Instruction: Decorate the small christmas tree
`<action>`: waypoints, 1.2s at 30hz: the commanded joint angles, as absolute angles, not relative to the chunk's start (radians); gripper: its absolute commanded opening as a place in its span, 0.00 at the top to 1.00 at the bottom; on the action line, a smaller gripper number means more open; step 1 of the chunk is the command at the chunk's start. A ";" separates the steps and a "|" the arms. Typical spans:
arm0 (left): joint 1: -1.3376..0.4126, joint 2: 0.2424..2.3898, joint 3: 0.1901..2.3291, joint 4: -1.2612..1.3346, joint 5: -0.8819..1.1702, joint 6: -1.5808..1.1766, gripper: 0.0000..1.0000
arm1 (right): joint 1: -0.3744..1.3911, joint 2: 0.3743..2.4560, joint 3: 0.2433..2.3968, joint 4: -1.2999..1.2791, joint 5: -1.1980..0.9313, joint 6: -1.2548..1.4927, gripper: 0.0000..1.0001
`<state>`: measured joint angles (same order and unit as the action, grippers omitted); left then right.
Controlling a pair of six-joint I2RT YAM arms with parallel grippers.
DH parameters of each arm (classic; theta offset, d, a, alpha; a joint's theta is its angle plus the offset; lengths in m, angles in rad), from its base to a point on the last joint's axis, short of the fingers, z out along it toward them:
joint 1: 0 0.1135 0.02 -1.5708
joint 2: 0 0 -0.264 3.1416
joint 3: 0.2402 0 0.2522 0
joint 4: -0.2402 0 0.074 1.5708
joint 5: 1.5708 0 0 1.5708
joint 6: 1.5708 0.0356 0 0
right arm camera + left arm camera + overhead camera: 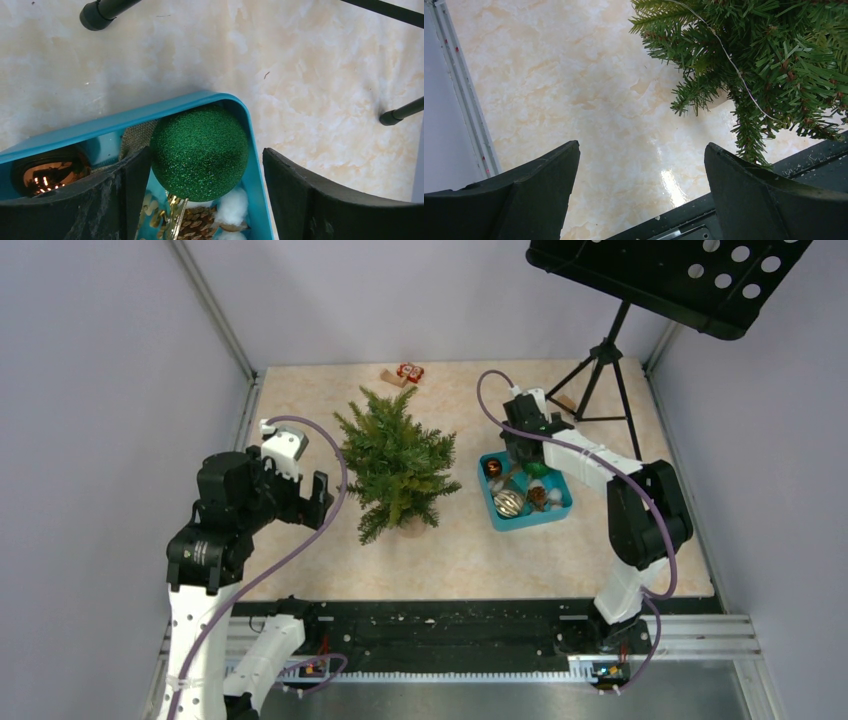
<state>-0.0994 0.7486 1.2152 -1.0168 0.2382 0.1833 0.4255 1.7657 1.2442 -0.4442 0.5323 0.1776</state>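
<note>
Currently, small christmas tree (397,465): upright on its base near the middle of the table (480,560), between the two arms; no ornament shows on it from above, so decorating is judged barely begun
Thread: a thin pale strand (729,55) lies across the near branches in the left wrist view; purpose cannot be told
Left claw (641,147): jaws spread fully, nothing between them; it hangs high just beside the tree's left side, looking down on the branches, judged a waiting post from which to steady the tree
Right claw (205,152): jaws wide apart over the far corner of the teal tray (150,112), gripping nothing
Finger placement: one finger sits inside the tray close against the green glitter ball (200,155), contact cannot be told; the other appears to stand outside the tray wall, with a gap to the ball
Tray position: just right of the tree, not touching it; judged to keep the round ornaments from rolling and within the right arm's reach
Other contents: a copper ball (45,175), a pine cone (197,227) and cotton tufts (232,207) lie beside the green ball
Step in hand: judged the pick of the green ball
Risk: closing as placed may pinch the tray wall along with the ball; the glittered sphere could also slip from flat fingers
Music stand (600,360): tripod feet rest on the table near the tray's far side, close to the right arm's working space
</note>
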 commanded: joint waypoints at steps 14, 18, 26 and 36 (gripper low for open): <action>-0.095 0.739 1.211 -1.001 0.268 0.198 0.01 | 0.432 1.816 1.261 -0.411 0.496 0.189 0.25; -0.095 0.736 1.212 -1.003 0.270 0.197 0.01 | 0.432 1.819 1.265 -0.408 0.493 0.192 0.38; -0.095 0.738 1.216 -1.004 0.276 0.199 0.01 | 0.432 1.721 1.240 -0.385 0.513 0.189 0.53; -0.095 0.742 1.223 -1.003 0.279 0.199 0.01 | 0.433 1.493 1.152 -0.282 0.451 0.180 0.55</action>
